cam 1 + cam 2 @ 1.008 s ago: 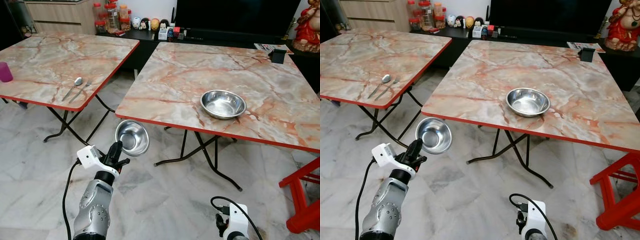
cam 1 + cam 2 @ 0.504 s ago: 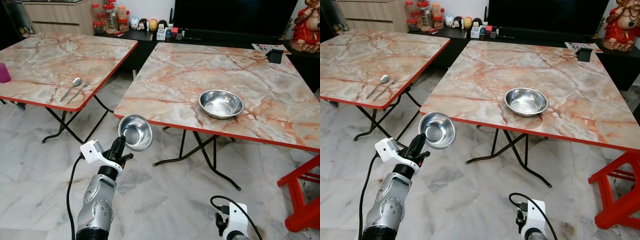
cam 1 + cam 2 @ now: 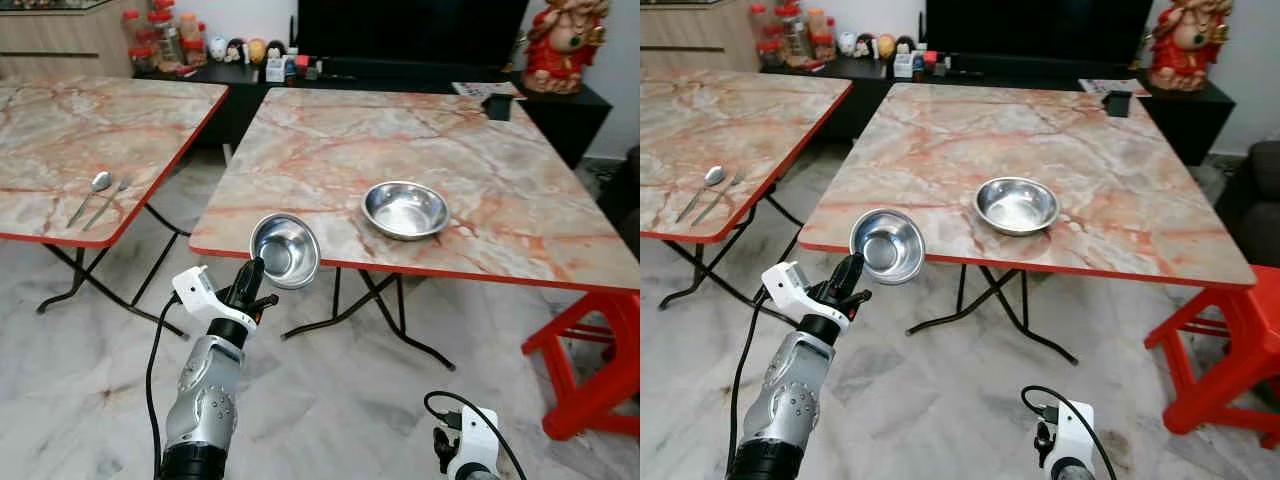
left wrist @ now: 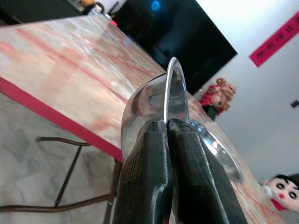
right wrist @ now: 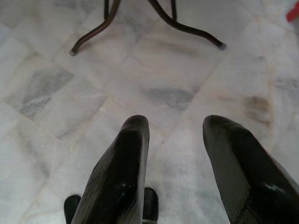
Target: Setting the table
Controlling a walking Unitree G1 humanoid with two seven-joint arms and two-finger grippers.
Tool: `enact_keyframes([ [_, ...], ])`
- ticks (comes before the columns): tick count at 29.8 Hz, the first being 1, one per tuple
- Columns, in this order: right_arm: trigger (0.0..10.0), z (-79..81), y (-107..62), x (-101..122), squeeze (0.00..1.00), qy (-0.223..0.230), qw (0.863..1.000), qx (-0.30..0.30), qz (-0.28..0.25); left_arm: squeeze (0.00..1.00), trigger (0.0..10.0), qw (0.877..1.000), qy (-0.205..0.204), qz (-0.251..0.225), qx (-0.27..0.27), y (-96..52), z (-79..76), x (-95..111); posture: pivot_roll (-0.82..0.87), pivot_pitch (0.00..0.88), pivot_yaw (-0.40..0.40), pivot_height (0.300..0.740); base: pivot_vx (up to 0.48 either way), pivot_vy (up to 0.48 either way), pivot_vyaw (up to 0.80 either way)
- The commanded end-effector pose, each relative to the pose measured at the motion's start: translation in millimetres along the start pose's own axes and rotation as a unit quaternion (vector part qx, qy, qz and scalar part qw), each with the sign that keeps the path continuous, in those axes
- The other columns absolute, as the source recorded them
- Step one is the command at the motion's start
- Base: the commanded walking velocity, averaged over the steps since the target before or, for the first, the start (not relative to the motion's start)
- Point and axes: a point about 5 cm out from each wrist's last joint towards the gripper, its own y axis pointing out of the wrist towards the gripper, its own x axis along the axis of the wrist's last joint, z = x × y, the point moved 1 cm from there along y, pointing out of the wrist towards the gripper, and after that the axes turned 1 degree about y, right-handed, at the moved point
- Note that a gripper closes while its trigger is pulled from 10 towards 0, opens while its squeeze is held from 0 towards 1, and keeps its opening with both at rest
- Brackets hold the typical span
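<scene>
My left gripper is shut on the rim of a small steel bowl, held tilted in the air at the near red edge of the right marble table. In the left wrist view the fingers pinch the thin rim of that steel bowl. A second steel bowl rests upright on that table, a little beyond and to the right. A spoon and a fork lie on the left marble table. My right gripper hangs low and open over the floor.
A red stool stands at the right under the table's corner. Folding metal legs cross beneath the right table. A dark cabinet with jars and figurines lines the back wall. A small black object sits at the table's far corner. Marble floor lies in front.
The camera view has shifted, with the right table nearer and more central. My left gripper has raised the small bowl further, to well above the level of the table's near edge.
</scene>
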Motion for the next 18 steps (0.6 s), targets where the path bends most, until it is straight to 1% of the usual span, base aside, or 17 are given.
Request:
enact_keyframes([
  [1,10.0,-0.4,0.8,2.4,0.0,0.0,1.0,-0.001,-0.002,0.0,10.0,1.0,-0.019,-0.009,-0.006,2.3,-8.3,-0.9,0.03,0.0,-0.03,0.74,0.319,0.0,0.0],
  [9,10.0,1.0,1.6,5.1,0.0,0.001,1.0,-0.001,-0.006,0.0,10.0,1.0,-0.024,-0.012,-0.01,5.2,-10.9,0.6,0.02,0.0,-0.025,0.74,0.322,0.0,0.0],
  [18,10.0,1.7,0.9,2.3,0.0,-0.002,1.0,0.001,-0.002,0.0,10.0,0.999,-0.026,-0.017,-0.012,6.7,-11.9,3.1,0.03,0.0,-0.026,0.74,0.329,0.0,0.0],
])
